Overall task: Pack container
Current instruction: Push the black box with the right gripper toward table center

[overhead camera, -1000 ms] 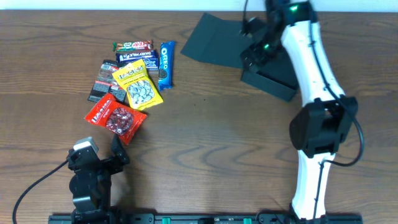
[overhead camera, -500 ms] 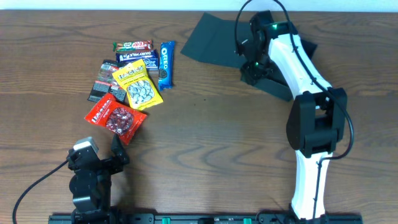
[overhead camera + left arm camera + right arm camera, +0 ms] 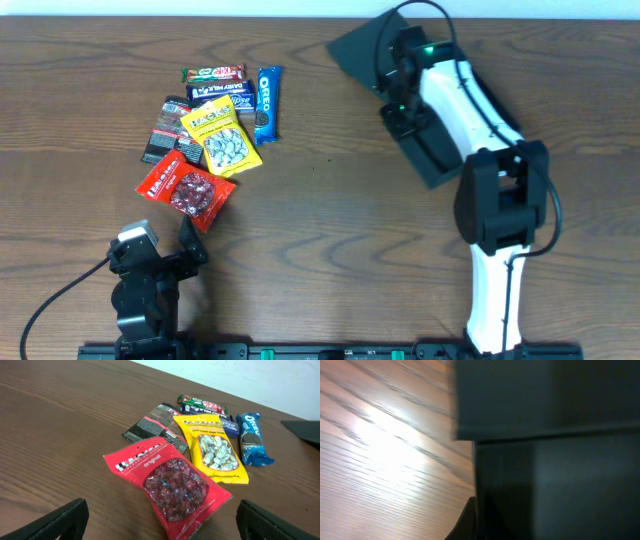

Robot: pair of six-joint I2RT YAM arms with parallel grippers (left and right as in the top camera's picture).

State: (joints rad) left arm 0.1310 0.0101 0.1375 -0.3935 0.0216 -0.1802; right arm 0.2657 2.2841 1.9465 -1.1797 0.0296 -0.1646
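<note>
The right gripper (image 3: 400, 100) is positioned over the container (image 3: 440, 150) at the far right of the tabletop (image 3: 330, 210). Its jaws are drawn fully together at the box's near-left edge; the overhead view shows contact with the dark cardboard, but whether a wall or the flap is actually pinched between the jaws cannot be determined. The right wrist view shows dark box surfaces (image 3: 555, 450) against the wood grain (close and blurred, with the fingertips at the bottom, at the box wall's edge).

The container lies tilted relative to the tabletop edges, with its hinged flap (image 3: 358, 48) extending toward the far side, left of the arm.

The left gripper (image 3: 160, 255) sits near the front-left edge of the tabletop with its fingers (image 3: 65, 520) spread wide, holding nothing and touching nothing.

Snack packets are grouped on the left, well apart from the container: a red candy bag (image 3: 185, 190), a yellow packet (image 3: 222, 140), a dark packet (image 3: 165, 130), a blue Oreo pack (image 3: 266, 100), and two bars (image 3: 214, 73) at the far end of the group.
</note>
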